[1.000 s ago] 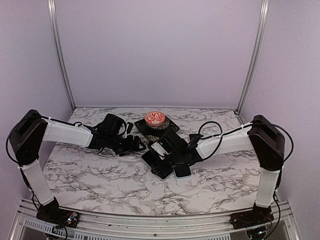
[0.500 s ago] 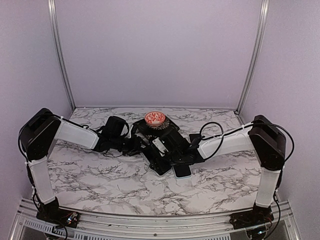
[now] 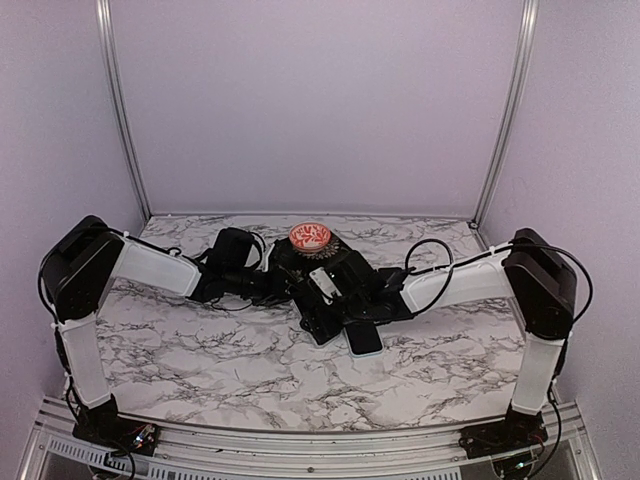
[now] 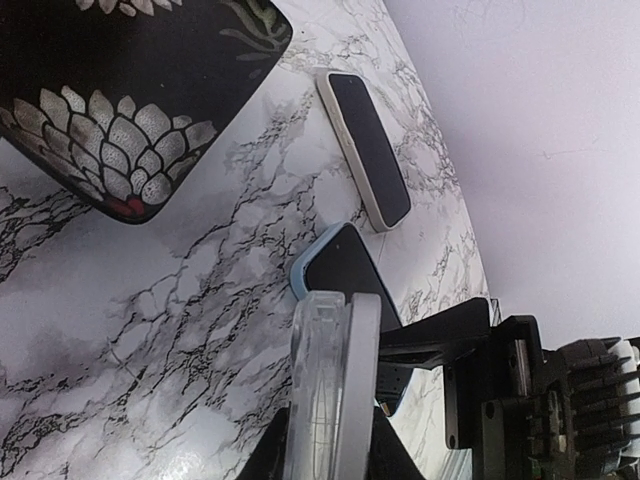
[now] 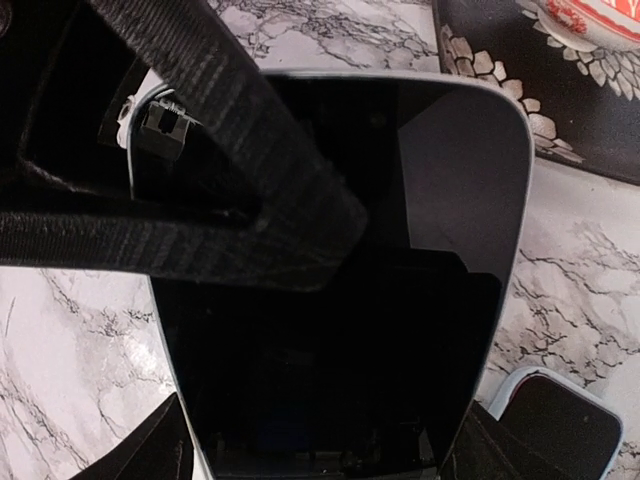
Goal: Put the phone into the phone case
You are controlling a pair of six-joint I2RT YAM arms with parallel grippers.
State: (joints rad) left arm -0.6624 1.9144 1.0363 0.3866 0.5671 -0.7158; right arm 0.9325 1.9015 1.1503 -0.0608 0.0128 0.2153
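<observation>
A phone (image 5: 400,260) with a black screen fills the right wrist view, and my right gripper (image 5: 330,455) is shut on it across its width. In the left wrist view the clear phone case (image 4: 318,385) and the phone's grey edge (image 4: 358,380) stand edge-on, side by side. My left gripper (image 4: 330,450) is shut on them together. One left finger (image 5: 230,170) crosses the top of the phone's screen. From above, the left gripper (image 3: 283,285) and the right gripper (image 3: 335,300) meet at the table's middle.
A second phone in a light blue case (image 3: 365,340) lies on the marble just under the held phone. A white-edged phone (image 4: 365,150) lies further off. A black flower-patterned plate (image 4: 120,100) holds a red and white bowl (image 3: 310,237) behind the grippers.
My left arm has swung right to meet the right gripper, and its jaws have closed on the case and the phone's edge. The right gripper has shifted slightly back with the phone.
</observation>
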